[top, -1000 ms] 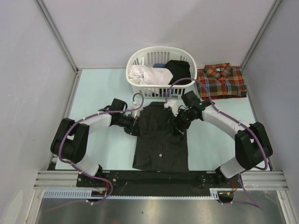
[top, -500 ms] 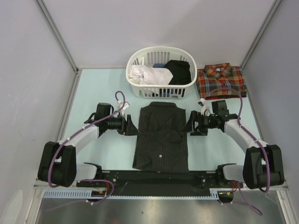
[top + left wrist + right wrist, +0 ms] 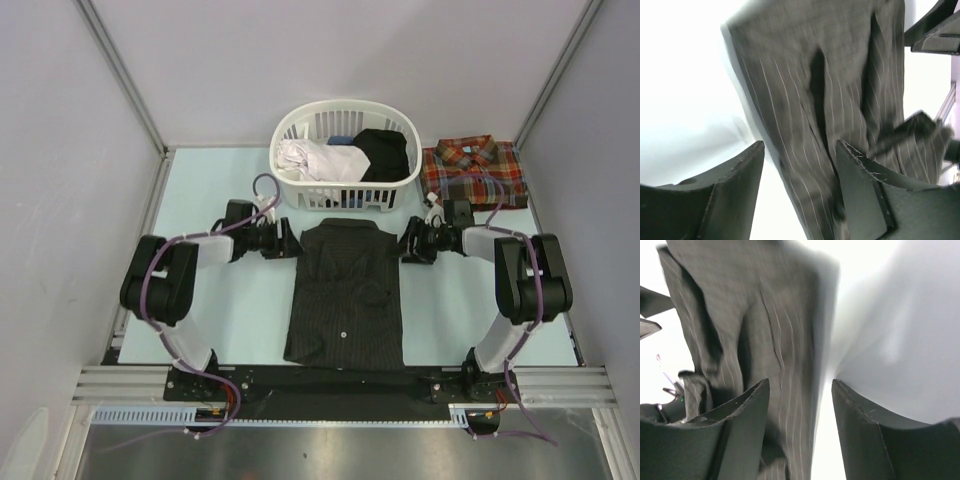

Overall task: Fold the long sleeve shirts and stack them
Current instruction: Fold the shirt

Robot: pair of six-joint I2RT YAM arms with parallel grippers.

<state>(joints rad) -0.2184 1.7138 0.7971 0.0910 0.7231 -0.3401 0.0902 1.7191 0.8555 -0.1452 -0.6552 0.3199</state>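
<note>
Black shirt (image 3: pixel 345 295) lies as a narrow rectangle on the worktop (image 3: pixel 225 310) just before the basket (image 3: pixel 300 190). The plaid shirt (image 3: pixel 474 175) is folded right of the basket. Left tool (image 3: pixel 288 243) and right tool (image 3: pixel 408 243) flank the black shirt's shoulders, jaws apart, holding nothing. The cloth looks soft, light and limp, so pinch both shoulder corners together.

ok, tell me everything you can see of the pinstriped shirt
The pinstriped shirt is charcoal cloth with thin pale stripes and small pale buttons, folded into a long rectangle, no sleeve sticking out. It lies flat on the table, collar towards the laundry basket. The left hand and right hand stand open, one at each side edge near the collar, gripping nothing.
</note>
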